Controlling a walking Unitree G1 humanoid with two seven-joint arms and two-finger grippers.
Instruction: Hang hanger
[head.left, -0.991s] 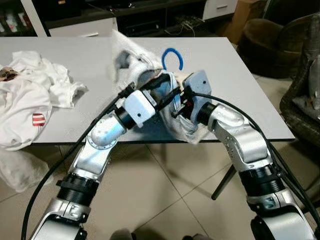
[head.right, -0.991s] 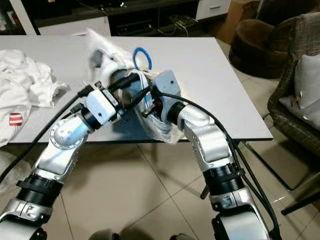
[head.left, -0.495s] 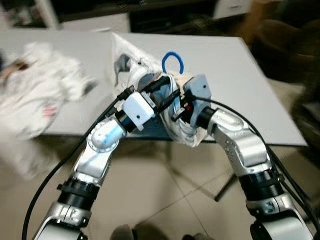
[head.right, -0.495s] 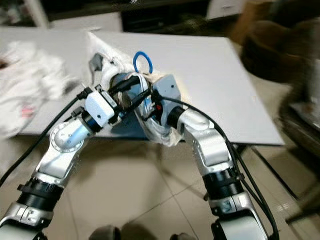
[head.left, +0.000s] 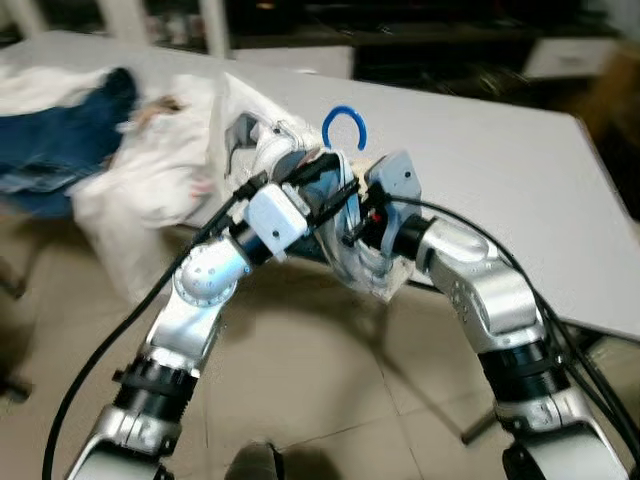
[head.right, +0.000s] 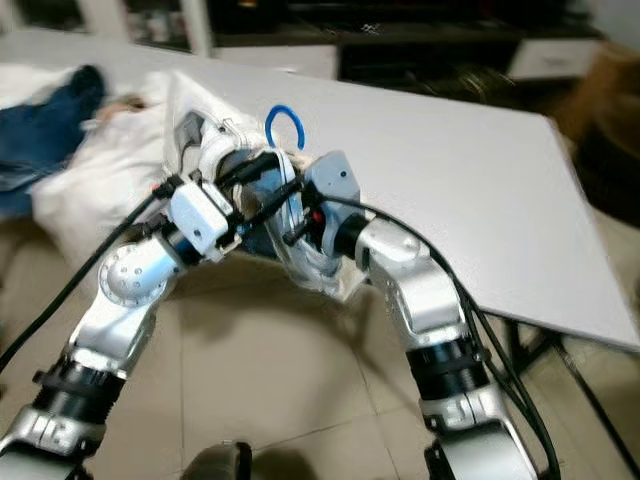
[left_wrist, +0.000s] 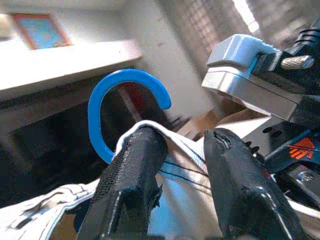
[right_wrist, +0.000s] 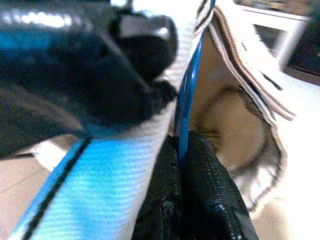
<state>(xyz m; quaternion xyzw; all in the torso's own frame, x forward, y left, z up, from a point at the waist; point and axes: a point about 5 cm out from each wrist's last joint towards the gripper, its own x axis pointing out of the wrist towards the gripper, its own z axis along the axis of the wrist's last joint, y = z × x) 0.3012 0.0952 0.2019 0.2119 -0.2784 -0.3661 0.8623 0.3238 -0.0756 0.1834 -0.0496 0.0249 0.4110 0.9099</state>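
Bare grey table (head.left: 500, 190) beyond; heaped laundry (head.left: 120, 150) crowding its left

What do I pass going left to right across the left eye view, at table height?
Blue jeans → white clothes pile → blue hanger hook with its white garment → bare grey table.

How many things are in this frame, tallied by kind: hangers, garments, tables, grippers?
Hangers: 1, the blue hanger, its hook up.
Garments: at least 4, the white one on the hanger between the grippers, two white ones and a blue one on the table.
Tables: 1, the table.
Grippers: 2, the left gripper and right gripper.
Total: at least 8.
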